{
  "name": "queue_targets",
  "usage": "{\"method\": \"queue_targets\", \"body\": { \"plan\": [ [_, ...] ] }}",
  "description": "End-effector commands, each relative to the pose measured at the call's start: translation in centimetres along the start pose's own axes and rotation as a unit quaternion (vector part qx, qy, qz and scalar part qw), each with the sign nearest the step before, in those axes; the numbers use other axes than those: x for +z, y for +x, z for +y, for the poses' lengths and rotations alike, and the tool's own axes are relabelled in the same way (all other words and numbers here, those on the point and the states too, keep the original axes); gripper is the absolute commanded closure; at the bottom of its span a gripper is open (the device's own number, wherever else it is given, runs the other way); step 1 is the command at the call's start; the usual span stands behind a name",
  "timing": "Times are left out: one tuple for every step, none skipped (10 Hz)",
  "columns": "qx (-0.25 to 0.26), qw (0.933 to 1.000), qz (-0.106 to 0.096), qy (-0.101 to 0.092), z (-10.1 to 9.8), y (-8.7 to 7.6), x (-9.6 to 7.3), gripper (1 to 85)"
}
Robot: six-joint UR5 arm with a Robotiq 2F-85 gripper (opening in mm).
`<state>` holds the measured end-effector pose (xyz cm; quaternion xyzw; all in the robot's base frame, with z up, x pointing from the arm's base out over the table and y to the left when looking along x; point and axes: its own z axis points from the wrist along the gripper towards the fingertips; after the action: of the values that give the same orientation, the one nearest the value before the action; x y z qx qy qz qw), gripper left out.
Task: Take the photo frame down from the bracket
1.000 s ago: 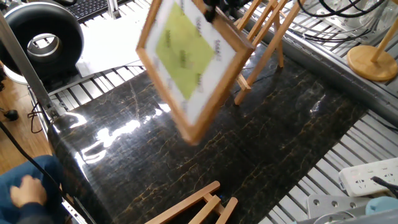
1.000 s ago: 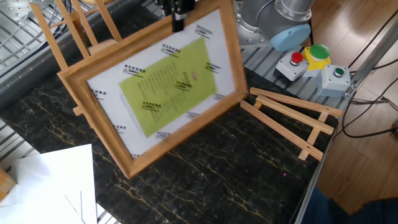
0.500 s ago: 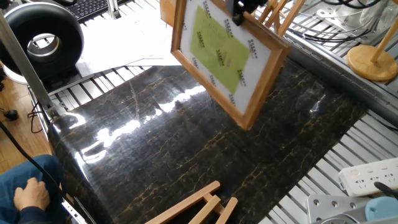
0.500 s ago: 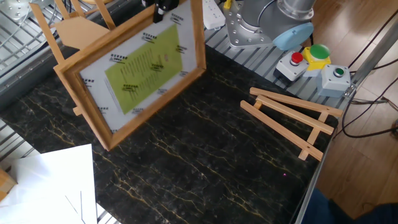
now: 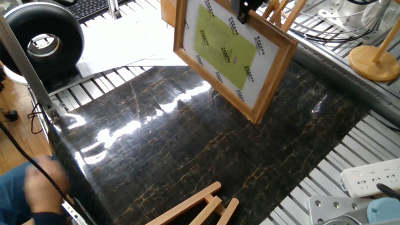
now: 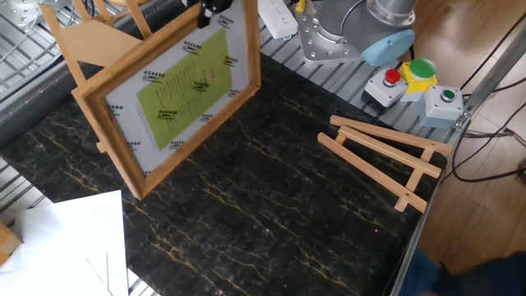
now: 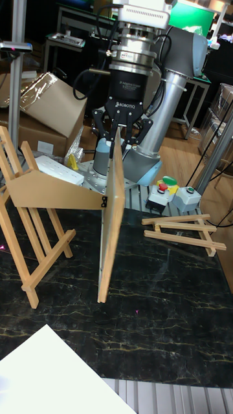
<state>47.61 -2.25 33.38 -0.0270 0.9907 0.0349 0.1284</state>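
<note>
The photo frame (image 5: 228, 47) hangs tilted from my gripper (image 7: 116, 150), which is shut on its top edge. It has a light-wood border and a white mat around a yellow-green picture (image 6: 177, 90). In the tall fixed view I see the frame (image 7: 111, 226) edge-on, in front of the bracket (image 7: 48, 262) and off its ledge bar. The bracket is an upright wooden A-frame easel (image 6: 66, 41) just behind the frame (image 5: 284, 12). The frame's lower corner is close to the black marble table (image 5: 187, 150); I cannot tell whether it touches.
A flat-folded wooden easel (image 6: 386, 156) lies on the table's right side. White paper (image 6: 66, 247) covers a near corner. Button boxes (image 6: 411, 78) and the arm's base (image 6: 329, 37) stand beyond the table. A power strip (image 5: 369, 178), a round wooden stand (image 5: 375, 59) and a person's blurred hand (image 5: 31, 194) are nearby.
The frame has swung in the gripper toward the bracket side and turned more edge-on and upright. The last half second added only a small further turn. The person's hand has shifted.
</note>
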Motion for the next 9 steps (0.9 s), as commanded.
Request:
{"method": "queue_targets", "body": {
  "plan": [
    [-0.081,0.9965,-0.016,-0.008,0.5,-0.8,-0.2,84.3],
    [-0.087,0.9961,-0.016,-0.008,0.5,-0.8,-0.2,84.3],
    [-0.068,0.9975,-0.016,-0.012,0.7,-0.8,-0.2,84.3],
    [-0.041,0.9988,-0.018,-0.023,2.6,-1.2,-0.1,84.3],
    [-0.002,0.9977,-0.024,-0.063,8.4,-2.2,0.0,84.3],
    [0.034,0.9922,-0.035,-0.115,13.7,-3.1,-0.1,84.3],
    [0.054,0.9880,-0.035,-0.140,16.8,-3.3,0.0,84.3],
    [0.082,0.9845,-0.029,-0.152,19.7,-3.3,0.4,84.3],
    [0.079,0.9847,-0.024,-0.153,20.3,-2.7,1.2,84.3]
  ]
}}
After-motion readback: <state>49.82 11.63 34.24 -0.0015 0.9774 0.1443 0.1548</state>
